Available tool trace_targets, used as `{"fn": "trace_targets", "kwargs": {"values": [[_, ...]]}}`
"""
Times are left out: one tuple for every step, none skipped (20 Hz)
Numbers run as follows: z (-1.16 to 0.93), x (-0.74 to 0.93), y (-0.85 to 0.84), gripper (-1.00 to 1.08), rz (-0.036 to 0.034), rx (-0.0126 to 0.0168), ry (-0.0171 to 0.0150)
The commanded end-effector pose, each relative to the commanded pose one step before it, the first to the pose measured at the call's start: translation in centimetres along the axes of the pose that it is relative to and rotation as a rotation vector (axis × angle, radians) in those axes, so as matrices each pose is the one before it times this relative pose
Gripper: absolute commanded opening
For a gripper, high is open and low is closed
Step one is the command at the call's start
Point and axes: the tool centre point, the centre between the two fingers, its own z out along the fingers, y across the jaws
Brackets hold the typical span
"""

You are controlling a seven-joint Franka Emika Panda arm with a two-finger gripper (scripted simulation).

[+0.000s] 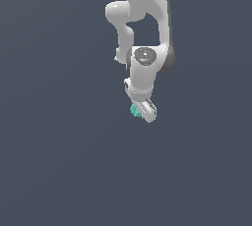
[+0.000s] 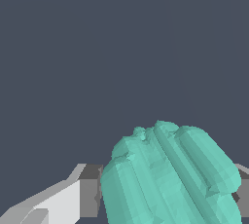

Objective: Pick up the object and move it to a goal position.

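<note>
1. The white gripper (image 1: 142, 114) has its fingers closed onto the teal-green object (image 1: 135, 110); the wrist view shows the lump (image 2: 170, 174) filling the gap between a grey-padded finger (image 2: 90, 191) on one side and a sliver of the other finger at the opposite edge of the lump.

2. The object sits at the fingertips of the arm (image 1: 145, 33). In the exterior view it bulges out past the fingers toward that view's left. No worktop edge or corner shows in either picture, only a flat slate-grey backdrop, so its place over the surface, and whether it is lifted clear, cannot be told.

3. Risk, as a judgement: the lump looks held off-centre, with much of its bulk outside the pads. A quick swing or a hard stop on the way to the goal could make it pivot or slide out.

4. No goal marker is visible, so how far is left cannot be judged.

5. Shape and surface: the object is a faceted, ridged lump with parallel rounded ribs and small knobs on top, matte teal. Ribs give uneven contact on flat pads, which adds to the slip risk. The arm's shells are smooth and glossy white.
</note>
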Motion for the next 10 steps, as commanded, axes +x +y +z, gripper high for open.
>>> {"fn": "trace_targets", "kwargs": {"values": [[-2.166,1.313,1.296,-1.00,0.00098,0.00110,-0.00059],[-0.953,0.562,0.561,-1.00,0.00000,0.00000,0.00000],[-0.974,0.596,0.582,-1.00,0.00021,0.00005,-0.00044],[-0.996,0.587,0.582,-1.00,0.00000,0.00000,0.00000],[-0.996,0.588,0.580,-1.00,0.00000,0.00000,0.00000],[-0.985,0.610,0.585,-1.00,0.00028,0.00000,-0.00040],[-0.995,0.589,0.575,-1.00,0.00000,0.00000,0.00000],[-0.994,0.590,0.573,-1.00,0.00000,0.00000,0.00000],[-0.981,0.616,0.579,-1.00,0.00039,-0.00010,-0.00028],[-0.994,0.593,0.569,-1.00,0.00000,0.00000,0.00000]]}}
